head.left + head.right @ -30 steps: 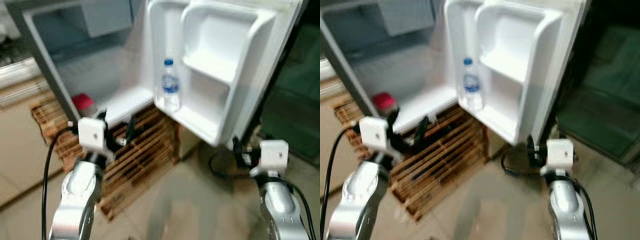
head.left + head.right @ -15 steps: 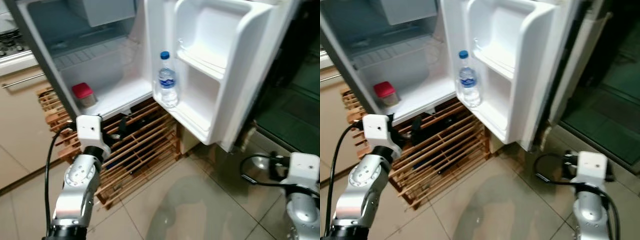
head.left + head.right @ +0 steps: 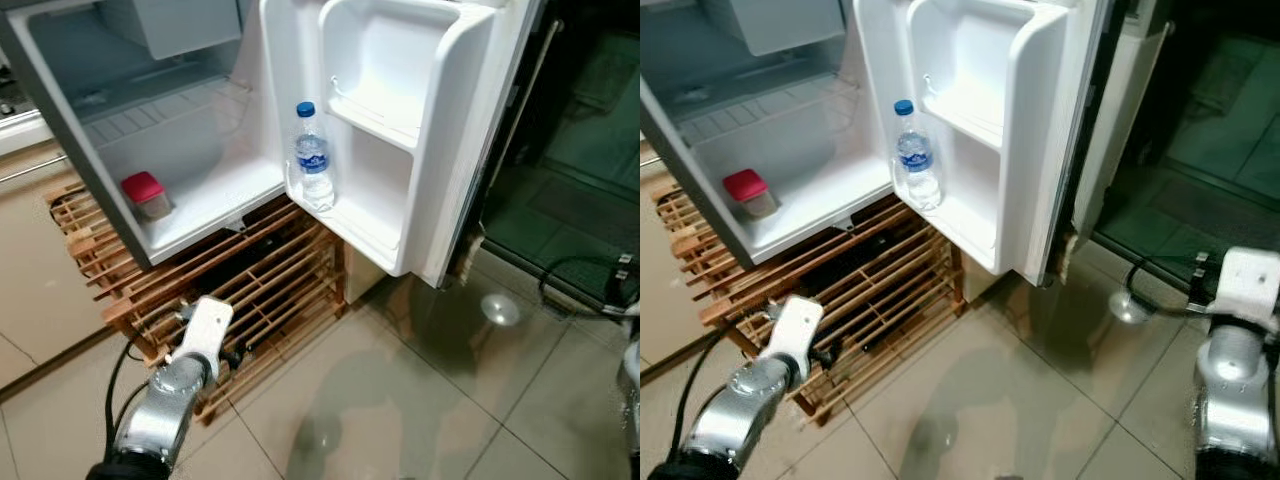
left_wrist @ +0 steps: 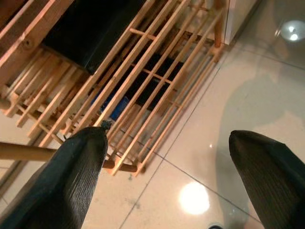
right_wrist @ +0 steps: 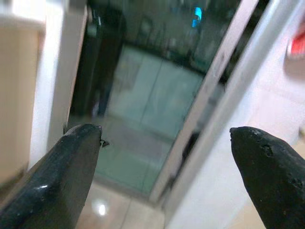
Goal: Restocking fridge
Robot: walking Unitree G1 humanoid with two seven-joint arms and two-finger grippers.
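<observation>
White fridge [image 3: 60, 120] stands open, door [image 3: 420, 130] swung right. One water bottle [image 3: 313, 172] stands upright in the lower door shelf, long axis vertical; a red-lidded container [image 3: 146, 195] sits on the cabinet floor at left. Both lie far and above the arms. Left gripper [image 4: 162, 186] hangs low over the wooden slat rack [image 3: 250, 290] under the fridge, fingers spread wide, holding nothing. Right gripper [image 5: 162, 176] is low at the right, beyond the door's outer edge, fingers also spread and empty. My read: left arm is nearer the cabinet and the bottle; neither carries stock yet.
</observation>
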